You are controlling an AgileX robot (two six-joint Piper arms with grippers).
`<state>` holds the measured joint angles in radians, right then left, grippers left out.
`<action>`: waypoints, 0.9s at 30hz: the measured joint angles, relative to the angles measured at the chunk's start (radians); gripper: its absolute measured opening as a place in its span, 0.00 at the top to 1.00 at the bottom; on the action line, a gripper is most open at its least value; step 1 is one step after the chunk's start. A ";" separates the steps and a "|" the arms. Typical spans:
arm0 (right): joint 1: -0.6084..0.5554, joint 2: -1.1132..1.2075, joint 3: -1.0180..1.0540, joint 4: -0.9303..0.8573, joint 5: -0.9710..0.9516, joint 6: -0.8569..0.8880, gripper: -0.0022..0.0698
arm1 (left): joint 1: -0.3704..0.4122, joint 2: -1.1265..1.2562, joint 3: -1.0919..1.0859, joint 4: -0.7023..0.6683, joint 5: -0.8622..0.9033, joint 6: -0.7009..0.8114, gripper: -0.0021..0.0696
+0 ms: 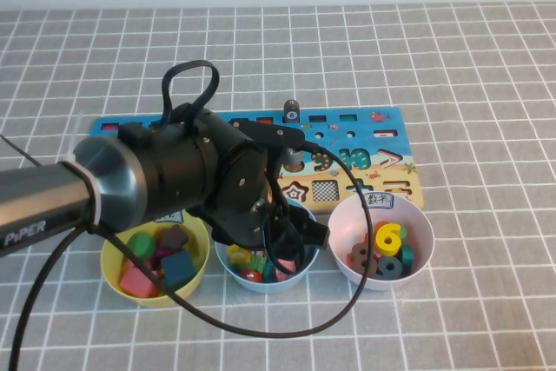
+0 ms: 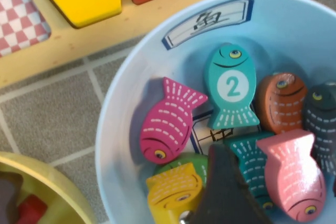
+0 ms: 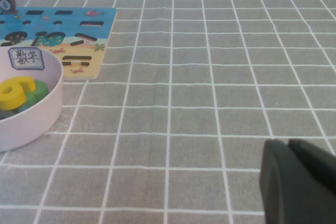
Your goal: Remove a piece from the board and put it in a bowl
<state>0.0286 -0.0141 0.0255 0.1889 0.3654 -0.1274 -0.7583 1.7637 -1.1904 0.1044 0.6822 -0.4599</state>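
My left gripper (image 1: 294, 248) hangs low inside the light blue bowl (image 1: 222, 255), open. In the left wrist view one dark finger (image 2: 226, 195) shows inside the bowl, whose wall (image 2: 118, 124) bears a white label (image 2: 207, 22). Several fish pieces lie in the bowl, and a pink fish (image 2: 291, 174) lies just beside the finger. No red peg shows anywhere. The blue board (image 1: 387, 141) lies behind the bowls. It also shows in the right wrist view (image 3: 100, 19). My right gripper (image 3: 296, 182) is shut and empty, low over the bare table to the right.
A dark peg (image 1: 291, 110) marked 8 stands at the board's far edge. It also shows in the right wrist view (image 3: 5, 2). A yellow bowl (image 1: 109, 262) of shapes sits left of the blue bowl. A pale pink bowl (image 1: 346, 215) of numerals sits to its right.
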 joint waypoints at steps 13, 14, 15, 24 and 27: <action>0.000 0.000 0.000 0.000 0.000 0.000 0.99 | -0.024 -0.123 0.017 0.018 0.082 0.002 0.50; 0.000 0.000 0.000 0.000 0.000 0.000 0.99 | -0.024 -0.140 0.032 0.020 0.082 0.002 0.54; 0.000 0.000 0.000 0.000 0.000 0.000 0.99 | -0.026 -0.164 0.057 0.026 0.077 0.002 0.60; 0.000 0.000 0.000 0.000 0.000 0.000 0.99 | -0.026 -0.452 0.424 0.037 -0.180 -0.032 0.96; 0.000 0.000 0.000 0.000 0.000 0.000 0.99 | -0.026 -0.562 0.544 0.037 -0.292 -0.043 0.97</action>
<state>0.0286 -0.0141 0.0255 0.1889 0.3654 -0.1274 -0.7841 1.2012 -0.6466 0.1411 0.3904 -0.5025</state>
